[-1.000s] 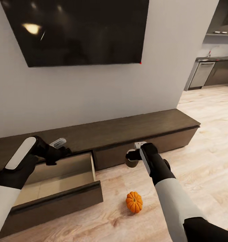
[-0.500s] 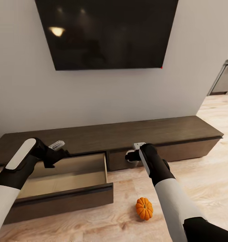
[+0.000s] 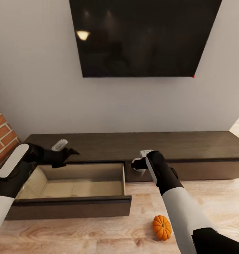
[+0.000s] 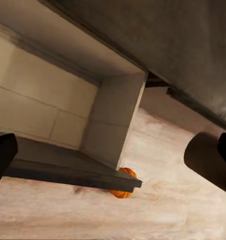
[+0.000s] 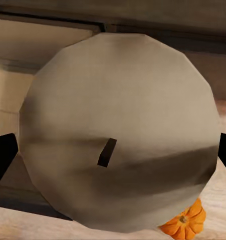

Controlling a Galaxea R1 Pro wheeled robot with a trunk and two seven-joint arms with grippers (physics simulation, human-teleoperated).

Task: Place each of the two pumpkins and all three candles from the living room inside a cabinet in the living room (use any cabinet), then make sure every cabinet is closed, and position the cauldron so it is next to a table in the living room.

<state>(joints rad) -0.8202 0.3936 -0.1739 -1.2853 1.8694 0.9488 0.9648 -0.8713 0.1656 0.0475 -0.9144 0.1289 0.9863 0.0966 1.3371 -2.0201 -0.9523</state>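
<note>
While a pumpkin point(image 3: 162, 227) lay on the wooden floor point(image 3: 98, 236) at the lower right of the head frame, the right gripper point(image 3: 137, 168) at centre clamped a candle point(image 5: 118, 135). The cabinet's open drawer point(image 3: 71, 204) sat lower left. Above its far corner the left gripper point(image 3: 64, 155) hovered, its jaws parted and holding nothing. A television point(image 3: 144, 37) hung top centre.

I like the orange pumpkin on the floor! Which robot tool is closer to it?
Right. The right tool, holding a candle, hangs above the pumpkin. The left tool is farther, over the open drawer.
</note>
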